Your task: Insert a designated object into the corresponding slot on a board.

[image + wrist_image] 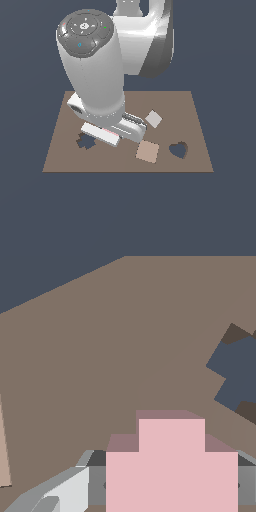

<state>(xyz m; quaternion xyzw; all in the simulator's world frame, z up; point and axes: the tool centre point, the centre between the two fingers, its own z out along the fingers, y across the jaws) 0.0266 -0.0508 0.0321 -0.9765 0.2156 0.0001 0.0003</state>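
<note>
You have one big flat brown board (125, 100) here, and two dark holes cut in it: one cross-shaped hole (86, 141) and one heart-shaped hole (178, 149). Two flat squares lie set into the board, a bigger tan one (148, 151) and a smaller pale one (153, 118). There is one small pale-pink cross piece (171, 466), and your gripper (171, 481) has it pinched between its grey fingers (70, 491), closed tight on its sides. The pink piece hangs just above the board, not in any hole. The cross-shaped hole is very near the gripper, just beside it toward the exterior view's left. The tan square sits close on the gripper's other side; the heart hole is farther that way. Bare board lies between the gripper and the cross hole.
</note>
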